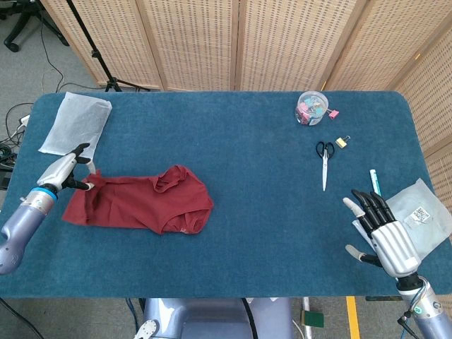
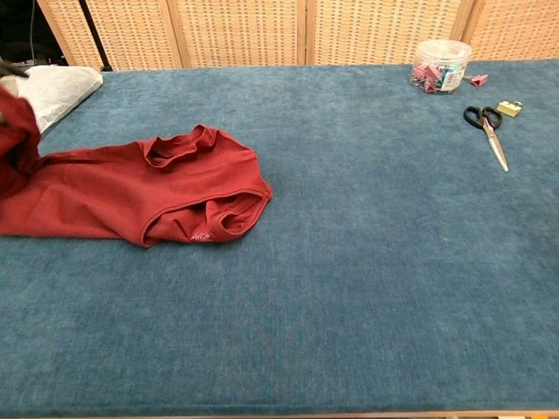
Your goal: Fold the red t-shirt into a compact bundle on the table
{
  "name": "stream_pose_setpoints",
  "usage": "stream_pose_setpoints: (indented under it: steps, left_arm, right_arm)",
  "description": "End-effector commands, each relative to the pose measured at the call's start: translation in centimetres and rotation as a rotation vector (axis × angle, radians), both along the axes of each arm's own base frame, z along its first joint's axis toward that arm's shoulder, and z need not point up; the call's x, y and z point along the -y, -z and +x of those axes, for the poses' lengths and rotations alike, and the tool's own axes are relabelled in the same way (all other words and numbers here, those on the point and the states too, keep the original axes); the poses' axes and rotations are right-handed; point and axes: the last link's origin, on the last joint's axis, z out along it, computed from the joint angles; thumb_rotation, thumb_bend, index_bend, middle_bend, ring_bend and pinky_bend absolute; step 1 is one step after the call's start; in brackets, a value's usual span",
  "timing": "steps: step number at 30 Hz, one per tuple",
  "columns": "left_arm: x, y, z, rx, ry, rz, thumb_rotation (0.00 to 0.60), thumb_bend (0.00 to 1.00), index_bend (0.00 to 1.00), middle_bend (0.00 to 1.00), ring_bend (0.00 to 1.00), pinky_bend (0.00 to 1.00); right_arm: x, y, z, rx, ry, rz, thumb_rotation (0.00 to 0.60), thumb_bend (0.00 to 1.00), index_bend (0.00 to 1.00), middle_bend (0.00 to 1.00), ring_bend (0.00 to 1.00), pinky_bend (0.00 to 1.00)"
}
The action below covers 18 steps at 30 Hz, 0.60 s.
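The red t-shirt [image 1: 141, 203] lies bunched lengthwise on the left half of the blue table [image 1: 268, 212], its collar end towards the middle. My left hand [image 1: 65, 171] pinches the shirt's left end and holds it lifted; in the chest view that raised end [image 2: 16, 140] stands up at the left edge while the remaining cloth [image 2: 157, 188] lies flat. My right hand [image 1: 381, 236] hovers open at the front right, fingers spread, far from the shirt and holding nothing.
A white bag [image 1: 76, 126] lies at the back left, close to my left hand. At the back right are a clear jar of clips [image 1: 311, 107], scissors [image 1: 324, 161] and a small clip [image 1: 342, 142]. A pen [image 1: 375, 182] and a grey pouch [image 1: 420, 212] lie beside my right hand.
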Motion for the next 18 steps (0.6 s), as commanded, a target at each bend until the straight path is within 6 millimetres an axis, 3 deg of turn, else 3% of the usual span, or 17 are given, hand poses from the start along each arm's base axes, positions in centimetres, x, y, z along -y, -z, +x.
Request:
stream_pose_setpoints:
  steps: [1,6,18]
  left_arm:
    - [-0.2,0.5,2.3,0.064,0.066,0.043,0.6,0.62,0.75,0.0,0.0,0.0]
    - [-1.0,3.4,5.4,0.083,0.138,0.02,0.6,0.62,0.75,0.0,0.0,0.0]
    - [-2.0,8.2,10.4,0.064,0.219,-0.029,0.6,0.61,0.75,0.0,0.0,0.0]
  right_arm:
    - [0.0,0.0,0.0,0.0,0.0,0.0,0.6,0.03,0.0,0.0,0.0,0.0]
    - [0.0,-0.1,0.0,0.0,0.0,0.0,0.6,0.02,0.0,0.0,0.0,0.0]
    - [0.2,-0.2,-0.2,0.005,0.012,0.001,0.6,0.03,0.0,0.0,0.0,0.0]
